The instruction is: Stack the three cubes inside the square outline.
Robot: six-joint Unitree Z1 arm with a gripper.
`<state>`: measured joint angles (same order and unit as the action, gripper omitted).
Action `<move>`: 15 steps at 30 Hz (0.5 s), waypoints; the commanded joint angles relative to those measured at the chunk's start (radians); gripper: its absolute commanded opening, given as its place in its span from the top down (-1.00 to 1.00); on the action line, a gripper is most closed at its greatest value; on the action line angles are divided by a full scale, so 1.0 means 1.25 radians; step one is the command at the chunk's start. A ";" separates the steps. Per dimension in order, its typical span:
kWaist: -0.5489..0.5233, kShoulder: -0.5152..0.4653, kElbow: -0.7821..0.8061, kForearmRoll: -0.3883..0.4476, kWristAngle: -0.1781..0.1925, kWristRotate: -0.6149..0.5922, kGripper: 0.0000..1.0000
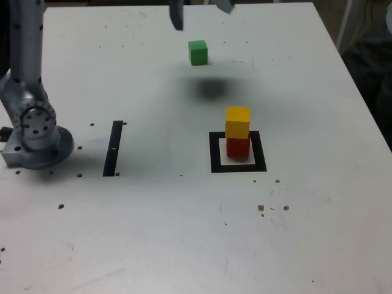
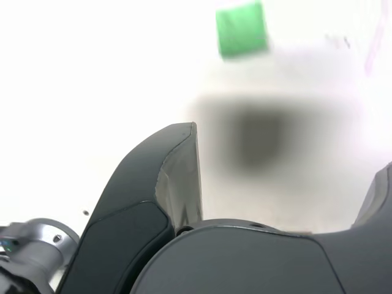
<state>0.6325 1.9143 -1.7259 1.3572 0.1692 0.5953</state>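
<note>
The yellow cube (image 1: 237, 122) sits on the red cube (image 1: 238, 147), and both stand inside the black square outline (image 1: 215, 153) on the white table. Alone farther back rests the green cube (image 1: 198, 52), outside the outline. My gripper (image 1: 201, 11) hangs open at the top edge of the exterior view, above and just in front of the green cube, with only its two fingertips (image 1: 176, 18) showing. In the wrist view the gripper (image 2: 288, 147) is spread wide with nothing between its dark fingers (image 2: 174, 177), and the green cube (image 2: 241, 29) lies beyond them on the table.
The arm's grey base (image 1: 33, 131) stands at the exterior view's left. A narrow black strip (image 1: 113, 148) lies between the base and the outline. The gripper's blurred shadow (image 1: 211, 89) falls on the table between the green cube and the stack.
</note>
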 commanded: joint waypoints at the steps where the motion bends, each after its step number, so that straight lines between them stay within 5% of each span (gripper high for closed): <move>1: 0.031 0.019 -0.011 0.002 0.000 0.016 -0.99; 15: 0.108 0.175 -0.097 0.024 0.005 0.054 -0.98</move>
<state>0.7658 2.1025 -1.8266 1.3778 0.1706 0.6588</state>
